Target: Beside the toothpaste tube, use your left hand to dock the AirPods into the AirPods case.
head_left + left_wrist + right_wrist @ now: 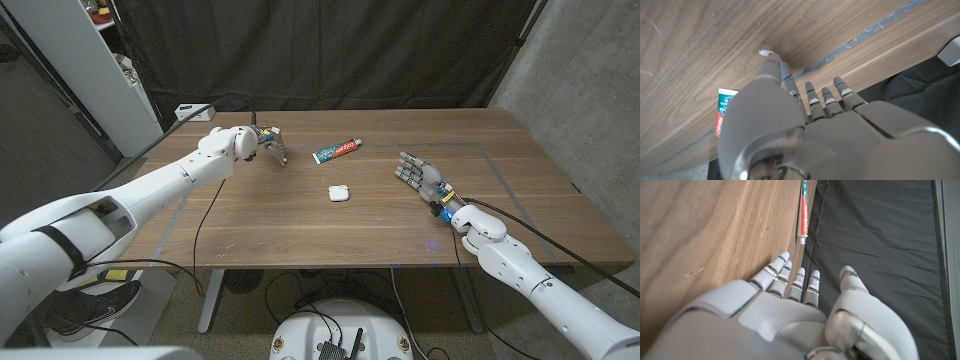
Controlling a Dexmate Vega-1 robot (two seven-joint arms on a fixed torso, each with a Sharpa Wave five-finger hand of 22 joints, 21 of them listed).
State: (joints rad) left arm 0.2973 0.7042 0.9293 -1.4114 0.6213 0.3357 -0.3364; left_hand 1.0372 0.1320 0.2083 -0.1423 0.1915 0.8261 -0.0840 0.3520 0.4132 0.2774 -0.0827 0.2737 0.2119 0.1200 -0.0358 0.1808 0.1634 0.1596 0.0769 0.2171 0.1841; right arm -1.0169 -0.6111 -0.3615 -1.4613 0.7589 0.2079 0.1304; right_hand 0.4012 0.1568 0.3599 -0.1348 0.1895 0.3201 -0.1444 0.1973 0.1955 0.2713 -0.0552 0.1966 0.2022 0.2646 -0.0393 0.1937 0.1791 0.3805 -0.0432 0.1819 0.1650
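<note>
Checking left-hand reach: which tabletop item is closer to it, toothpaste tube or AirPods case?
The toothpaste tube, just beyond the left hand near the far edge; the white AirPods case lies farther toward mid-table.

Wooden table [300,225] carries toothpaste tube [336,151] (AirPods case [338,193] nearby).

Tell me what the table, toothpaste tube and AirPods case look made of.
Table: wood or wood-look laminate, matte brown, visible grain. Toothpaste tube: likely soft plastic, glossy red-and-teal print. AirPods case: seemingly hard white plastic, smooth and rounded; too small to be sure.
</note>
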